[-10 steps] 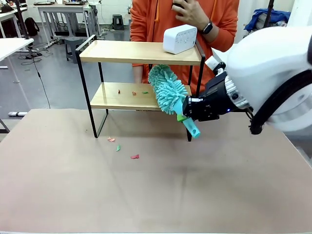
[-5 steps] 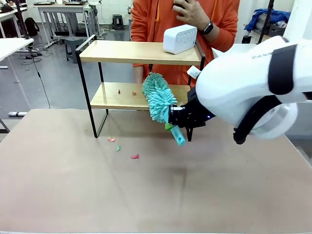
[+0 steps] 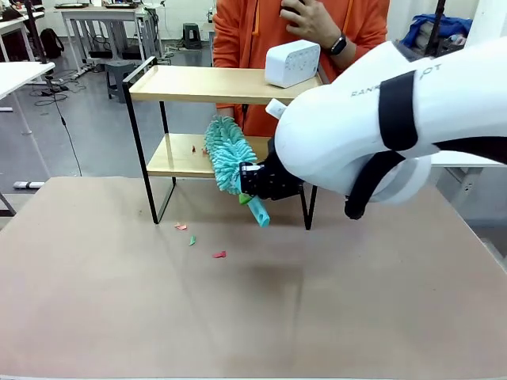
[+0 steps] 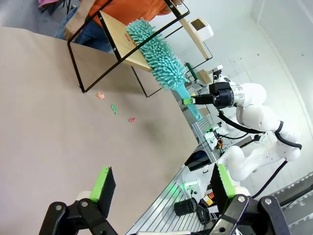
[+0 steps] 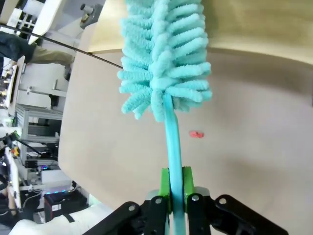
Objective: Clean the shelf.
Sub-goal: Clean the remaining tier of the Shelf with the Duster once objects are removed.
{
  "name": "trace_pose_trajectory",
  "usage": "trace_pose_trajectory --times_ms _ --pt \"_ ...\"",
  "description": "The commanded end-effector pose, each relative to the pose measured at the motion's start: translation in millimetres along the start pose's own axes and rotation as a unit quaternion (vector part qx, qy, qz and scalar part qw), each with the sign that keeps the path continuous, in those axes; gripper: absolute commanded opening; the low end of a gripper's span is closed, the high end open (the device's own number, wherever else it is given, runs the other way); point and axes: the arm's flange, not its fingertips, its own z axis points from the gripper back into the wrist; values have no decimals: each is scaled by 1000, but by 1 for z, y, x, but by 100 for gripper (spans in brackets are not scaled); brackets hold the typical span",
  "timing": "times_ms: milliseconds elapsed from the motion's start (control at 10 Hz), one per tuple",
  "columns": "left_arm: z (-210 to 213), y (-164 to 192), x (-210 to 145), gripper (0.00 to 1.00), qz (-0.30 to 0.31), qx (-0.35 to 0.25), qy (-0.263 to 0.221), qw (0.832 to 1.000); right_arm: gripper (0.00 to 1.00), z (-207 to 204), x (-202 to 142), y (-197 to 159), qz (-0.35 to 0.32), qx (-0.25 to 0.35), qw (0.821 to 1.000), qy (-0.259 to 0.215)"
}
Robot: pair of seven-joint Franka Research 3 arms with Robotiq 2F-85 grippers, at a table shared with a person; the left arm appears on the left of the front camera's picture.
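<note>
At twelve o'clock on the desk point(image 3: 253, 317) stands the shelf point(image 3: 226, 85), where the right jaws, clamped on the teal duster point(image 3: 228, 154) by its handle, angle its head onto the lower board point(image 3: 176, 164), seemingly to reach scraps point(image 3: 194, 148), the left jaws gaping wide, idle.

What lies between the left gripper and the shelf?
In the left wrist view, bare brown tabletop lies between the open left gripper and the shelf, with three small coloured scraps near the shelf's feet.
</note>
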Motion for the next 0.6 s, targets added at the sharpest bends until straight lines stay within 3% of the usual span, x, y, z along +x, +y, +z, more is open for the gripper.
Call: trace_pose_trajectory --times_ms 0,200,500 --pt "-1 -2 -1 100 -10 -6 -6 1000 10 -5 1 17 20 6 999 24" --pt "-1 -2 -1 100 -10 -6 -6 1000 10 -2 -6 23 68 47 996 32" --pt "-1 -2 -1 100 -10 -6 -6 1000 10 3 -12 5 107 38 992 47"
